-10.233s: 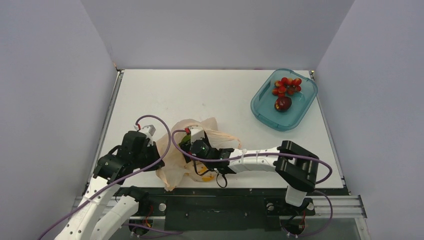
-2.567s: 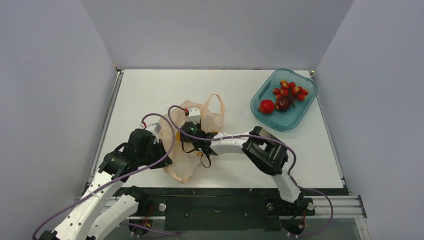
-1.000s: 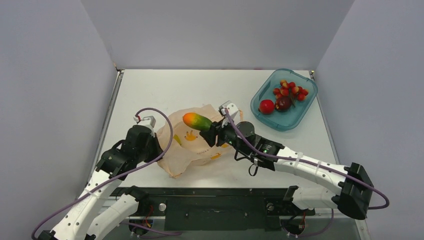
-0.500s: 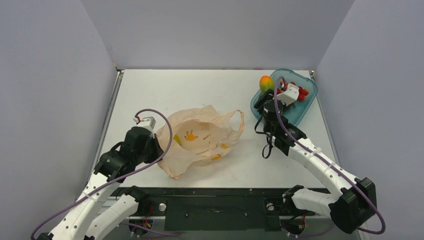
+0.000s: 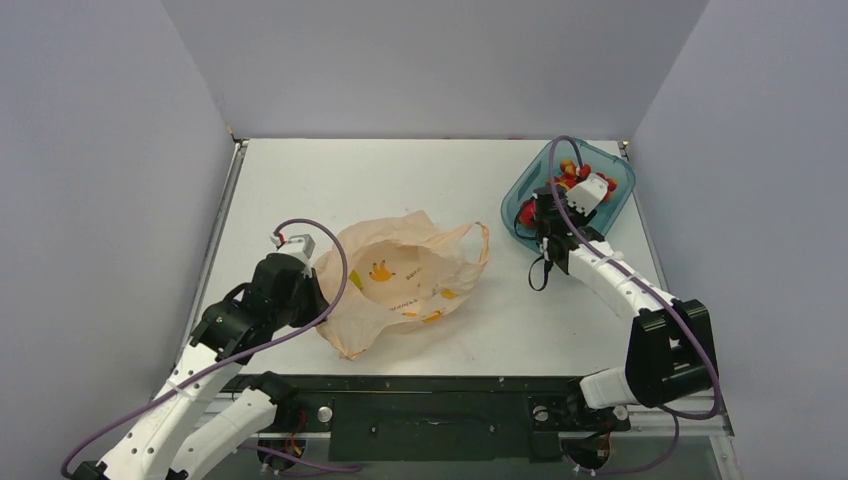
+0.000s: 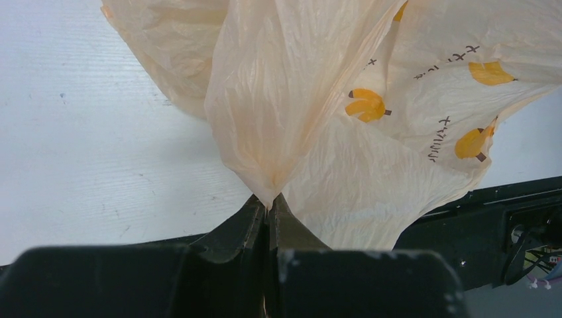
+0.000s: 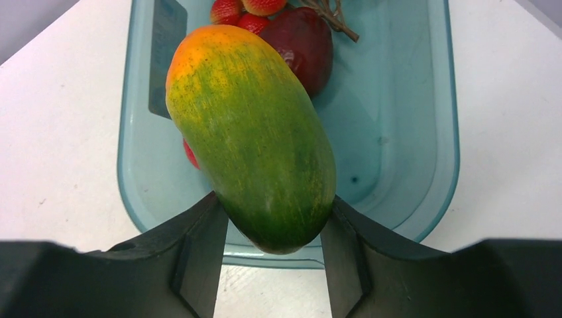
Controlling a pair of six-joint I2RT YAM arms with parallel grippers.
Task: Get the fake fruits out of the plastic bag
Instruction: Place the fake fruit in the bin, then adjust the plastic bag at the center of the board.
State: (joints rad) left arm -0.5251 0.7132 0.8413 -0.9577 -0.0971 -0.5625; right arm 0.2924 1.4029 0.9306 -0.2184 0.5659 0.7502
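Fake fruits (image 5: 570,177) are mostly out of the bag now. The orange-green mango (image 7: 255,139) is squeezed between the two fingers of my right gripper (image 7: 273,215). It sticks out ahead of them, over the teal tub (image 7: 424,132). Under and past the mango lie the red berries (image 7: 245,6), the dark maroon fruit (image 7: 306,41) and a bit of the red ball (image 7: 190,154). My left gripper (image 6: 268,211) is pinched tight on a fold of the plastic bag (image 6: 291,99), which spreads out in front of it on the table (image 6: 79,132). What could go wrong? The mango looks smooth and round, so it could slip out too soon. It hangs close to the tub's near wall. If I let go here, it might hit the rim or bounce off the other fruits and roll onto the table. The bag is thin, so a hard pull from my left gripper could rip it or let it slide free. I cannot tell if a fruit is hiding in the bag.
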